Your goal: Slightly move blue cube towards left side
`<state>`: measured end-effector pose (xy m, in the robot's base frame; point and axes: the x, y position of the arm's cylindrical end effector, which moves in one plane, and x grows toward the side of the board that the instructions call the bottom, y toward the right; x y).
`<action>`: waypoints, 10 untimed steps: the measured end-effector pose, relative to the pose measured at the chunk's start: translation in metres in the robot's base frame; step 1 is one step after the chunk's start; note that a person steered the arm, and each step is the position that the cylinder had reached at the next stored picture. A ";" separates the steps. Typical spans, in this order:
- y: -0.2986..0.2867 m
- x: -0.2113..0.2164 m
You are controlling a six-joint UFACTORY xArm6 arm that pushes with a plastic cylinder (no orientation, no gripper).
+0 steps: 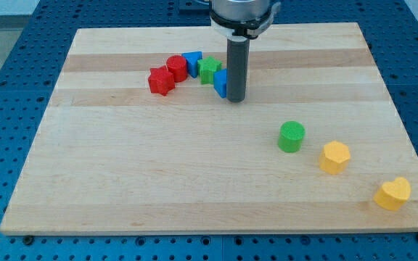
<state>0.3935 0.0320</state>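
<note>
Near the view's top centre, my tip [236,99] stands just at the right side of the blue cube [220,83], probably touching it. No jaws exist on this rod, so no state can be told. Left of the cube a green block [208,70] sits very close. I judge a short, slow push to the left is enough, otherwise the green block moves too.

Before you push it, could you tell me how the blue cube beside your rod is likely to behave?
The blue cube looks rigid and flat-sided, so it should slide on the wooden board rather than roll. My tip sits at its right, so it would probably go left. It may nudge the green block touching it.
</note>
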 end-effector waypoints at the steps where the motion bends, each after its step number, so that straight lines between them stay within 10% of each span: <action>1: 0.018 0.000; 6: 0.096 -0.018; 10: 0.027 -0.038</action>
<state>0.3556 0.0592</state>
